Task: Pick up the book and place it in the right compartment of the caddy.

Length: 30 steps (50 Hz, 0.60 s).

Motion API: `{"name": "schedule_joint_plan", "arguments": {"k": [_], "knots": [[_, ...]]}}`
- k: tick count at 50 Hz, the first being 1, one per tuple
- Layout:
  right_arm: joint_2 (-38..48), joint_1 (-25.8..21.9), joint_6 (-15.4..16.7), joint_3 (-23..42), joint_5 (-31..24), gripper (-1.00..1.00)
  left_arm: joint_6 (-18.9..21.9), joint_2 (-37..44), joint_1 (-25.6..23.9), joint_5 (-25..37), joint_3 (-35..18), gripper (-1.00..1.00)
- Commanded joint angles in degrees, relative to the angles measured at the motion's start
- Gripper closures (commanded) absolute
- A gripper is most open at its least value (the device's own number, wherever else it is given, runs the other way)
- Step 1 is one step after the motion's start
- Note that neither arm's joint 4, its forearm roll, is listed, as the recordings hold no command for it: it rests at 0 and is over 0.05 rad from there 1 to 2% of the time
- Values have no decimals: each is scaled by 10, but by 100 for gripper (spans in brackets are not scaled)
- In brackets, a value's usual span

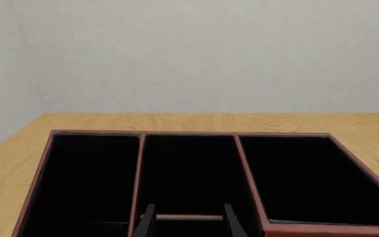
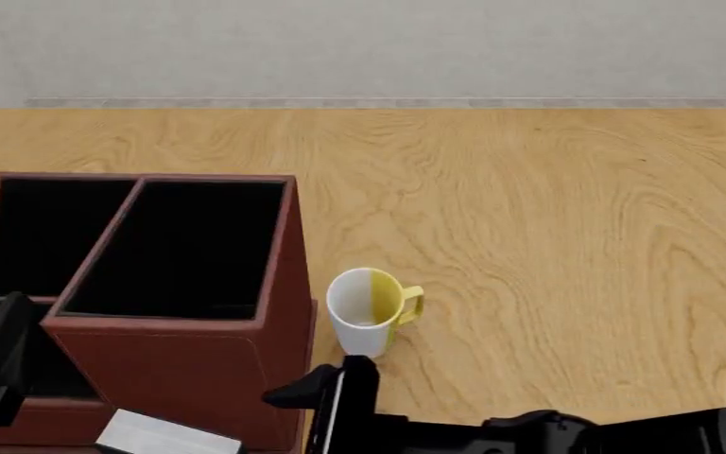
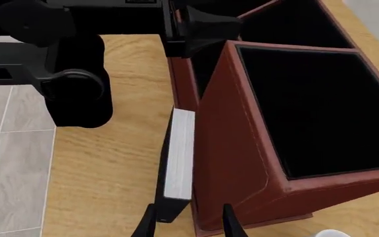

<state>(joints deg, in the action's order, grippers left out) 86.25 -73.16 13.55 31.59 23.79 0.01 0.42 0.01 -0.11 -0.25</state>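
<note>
A plain pale grey wall (image 2: 363,47) closes the far side of the scene, and the right wrist view shows a grey tiled floor (image 3: 5,163) beyond the table's near edge. The table (image 2: 552,208) is light wood with a strong swirling grain. At its near left stands the caddy (image 2: 181,378), dark reddish-brown outside and black inside, with 3 bays showing in the left wrist view; the right compartment of the caddy (image 2: 181,251) is the widest. A white-and-yellow mug (image 2: 370,310) stands upright just right of the caddy, apart from it.

The book (image 3: 179,155), pale grey-white, stands on its edge on the table against the caddy's near wall, close to its right corner. The right gripper (image 3: 188,219) sits at the book's near end, fingers parted with the book's end between the tips; whether they touch it cannot be told. The left gripper (image 1: 189,222) hovers over the caddy's middle bay, fingers apart and holding nothing.
</note>
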Motion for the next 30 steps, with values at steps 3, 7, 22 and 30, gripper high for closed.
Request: {"name": "schedule_joint_plan", "arguments": {"k": [3,7,22,30], "knots": [[19,-3,-14,8,9,-100,0,0,0,0,0,-100],[19,-3,-17,11,5,-100,0,0,0,0,0,-100],[49,-8,-27,29,-11,-100,0,0,0,0,0,-100],[65,-2,-21,28,-3,-100,0,0,0,0,0,-100]]}}
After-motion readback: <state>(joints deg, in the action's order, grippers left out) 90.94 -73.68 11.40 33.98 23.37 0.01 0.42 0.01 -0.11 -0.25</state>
